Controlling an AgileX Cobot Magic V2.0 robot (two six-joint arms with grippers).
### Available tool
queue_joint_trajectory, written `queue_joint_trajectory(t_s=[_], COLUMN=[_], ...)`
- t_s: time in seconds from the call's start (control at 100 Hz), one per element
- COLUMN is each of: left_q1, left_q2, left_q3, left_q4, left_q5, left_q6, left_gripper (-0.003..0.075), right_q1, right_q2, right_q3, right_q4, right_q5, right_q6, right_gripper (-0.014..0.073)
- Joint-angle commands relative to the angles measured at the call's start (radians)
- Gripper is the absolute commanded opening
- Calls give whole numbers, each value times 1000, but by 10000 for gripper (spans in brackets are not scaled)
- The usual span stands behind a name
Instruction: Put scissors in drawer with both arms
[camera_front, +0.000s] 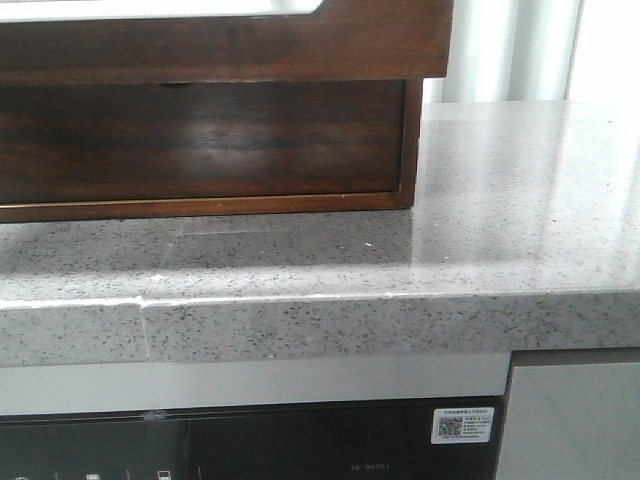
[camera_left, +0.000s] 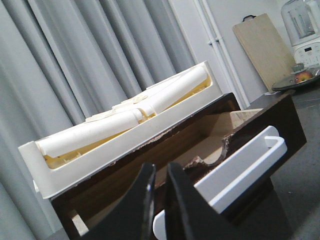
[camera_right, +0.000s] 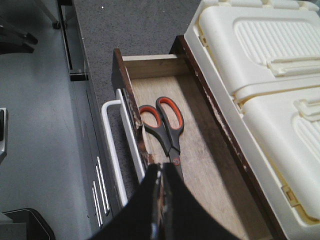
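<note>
The scissors (camera_right: 167, 127), grey handles with orange inserts, lie flat on the floor of the open wooden drawer (camera_right: 205, 150). Their blades run under my right gripper (camera_right: 164, 167), which is shut and hovers above the drawer's front edge. The drawer has a white bar handle (camera_right: 111, 150) and a chipped notch in its front. In the left wrist view, my left gripper (camera_left: 161, 172) has its fingers nearly together with nothing between them, just in front of the drawer's handle (camera_left: 240, 165). In the front view the pulled-out drawer (camera_front: 250, 45) overhangs a plain dark drawer front (camera_front: 200, 140). Neither gripper shows there.
A cream plastic container (camera_right: 260, 75) sits on the cabinet above the drawer, also in the left wrist view (camera_left: 125, 130). The cabinet stands on a grey speckled counter (camera_front: 500, 200) above a dark appliance (camera_front: 250, 440). A cutting board (camera_left: 262, 50) and a blender (camera_left: 302, 25) stand further off.
</note>
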Motion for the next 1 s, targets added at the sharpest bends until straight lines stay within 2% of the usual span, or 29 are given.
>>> queue_joint_trajectory(t_s=[0.0, 0.27, 0.41, 0.51, 0.56, 0.77, 0.99], left_q1=[-8, 16, 92, 164, 204, 310, 325], left_q2=[-16, -63, -63, -63, -63, -63, -63], left_q3=[-37, -37, -37, -34, -26, 46, 165], left_q4=[-27, -87, -92, -114, -138, -230, -293], left_q5=[-37, -16, -15, -17, -20, -92, -235], left_q6=[-12, -13, -14, -86, -121, -120, -120], left_gripper=[3, 3, 3, 3, 3, 3, 3], right_q1=[-5, -5, -7, -7, -7, -7, -7], right_q2=[-105, -423, -613, -736, -794, -1013, -1196], right_q3=[96, 556, 802, 964, 1033, 1296, 1531], right_q4=[4, -3, -24, -35, -35, -35, -1], right_q5=[-161, -516, -715, -833, -881, -1067, -1120], right_q6=[2, 2, 2, 2, 2, 6, 6], right_gripper=[-104, -104, -104, -104, -104, -104, -104])
